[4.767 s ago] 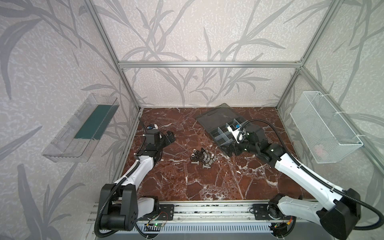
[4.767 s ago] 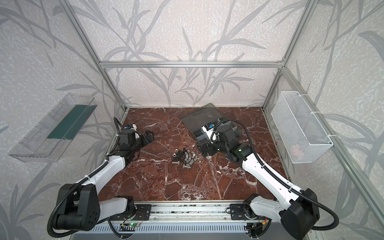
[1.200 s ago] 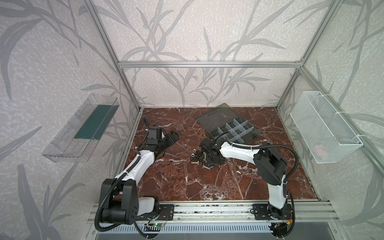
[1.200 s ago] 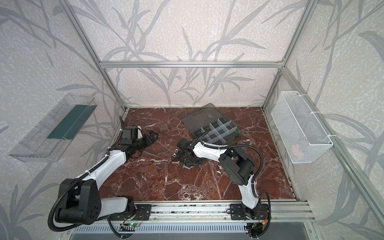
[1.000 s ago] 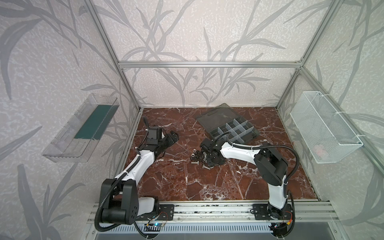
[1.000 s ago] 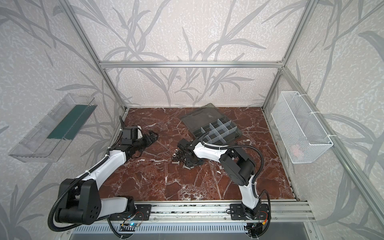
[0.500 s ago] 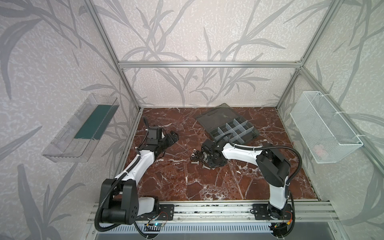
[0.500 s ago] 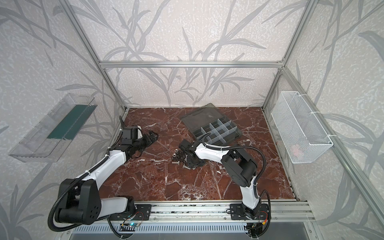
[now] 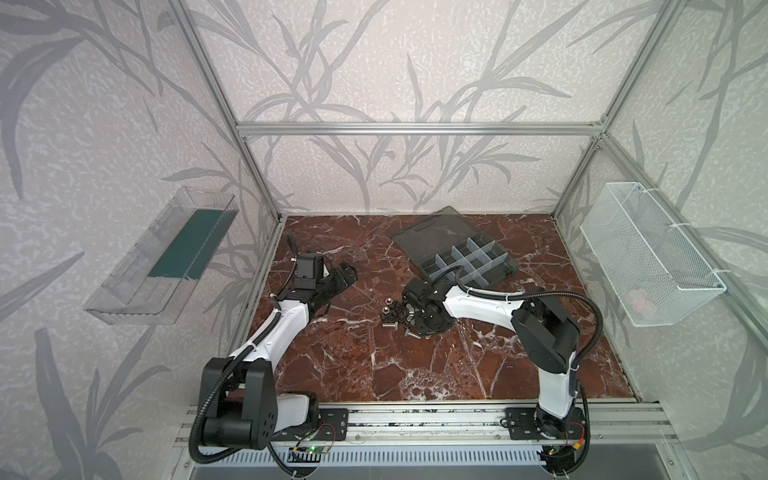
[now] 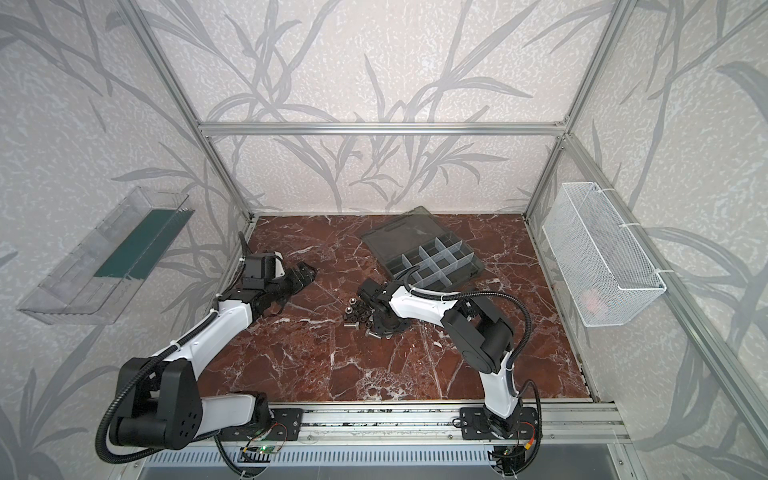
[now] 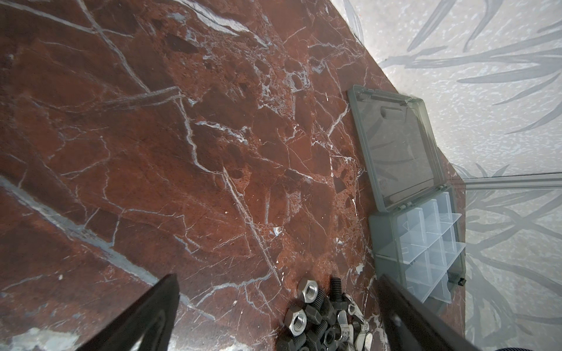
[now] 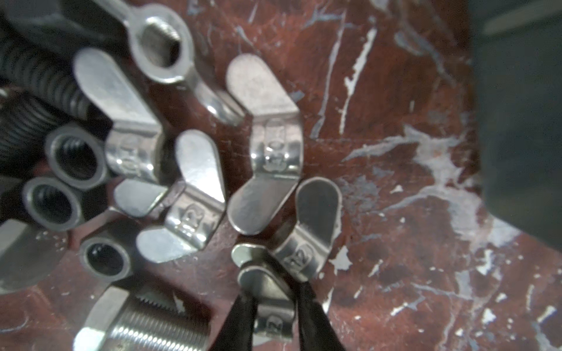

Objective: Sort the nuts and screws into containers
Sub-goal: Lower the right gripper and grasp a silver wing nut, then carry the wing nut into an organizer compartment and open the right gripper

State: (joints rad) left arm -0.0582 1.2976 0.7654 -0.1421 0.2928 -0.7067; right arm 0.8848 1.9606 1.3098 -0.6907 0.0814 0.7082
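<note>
- My right pincer [image 12: 272,307] is pinching a silver wing nut [image 12: 267,285]. Its two black fingers [image 12: 237,322] clamp the nut's body from either side, and one wing sticks out past the tips.
- That wing nut sits on the right side of the pile [image 9: 397,318] of screws and nuts, low over the table [image 9: 374,365]. I cannot tell whether it is lifted clear.
- A second wing nut [image 12: 304,231] touches it. More wing nuts, dark hex nuts [image 12: 76,155] and a silver screw [image 12: 143,325] lie just beside it, further into the pile.
- In both top views the right pincer points down over the pile's right side, mid-table.
- The box [image 9: 469,262] stands far and right of the pile, near it but apart. Its lid [image 9: 432,237] lies open and flat on the far-left side, and pale dividers split the box into compartments [image 11: 425,243].
- My left pincer [image 9: 343,276] is at the left, well apart from the pile, with its jaws spread wide. In its wrist view the pile shows between its two fingers.
</note>
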